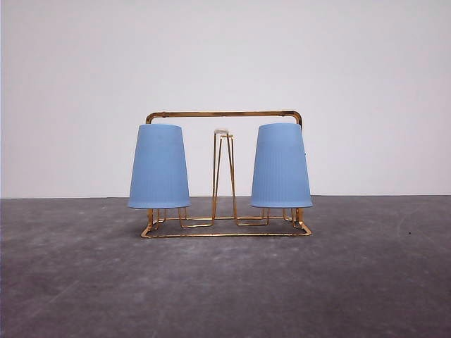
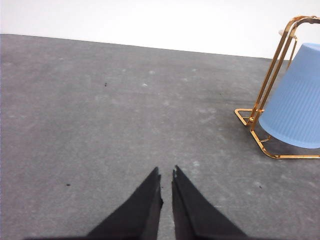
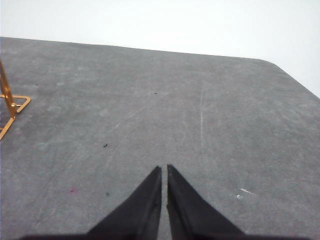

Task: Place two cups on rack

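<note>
We see both cups upside down on the rack (image 1: 224,113) on the grey table (image 1: 70,282): left cup (image 1: 159,166) and right cup (image 1: 280,165) flank a bare middle prong (image 1: 223,131). Left gripper (image 2: 166,172) and right gripper (image 3: 164,167) sit pinched together, nothing held, apart from the rack

Grey scuffed tabletop (image 1: 366,282); plain white wall (image 1: 366,70) behind.

No legible text or labels
</note>
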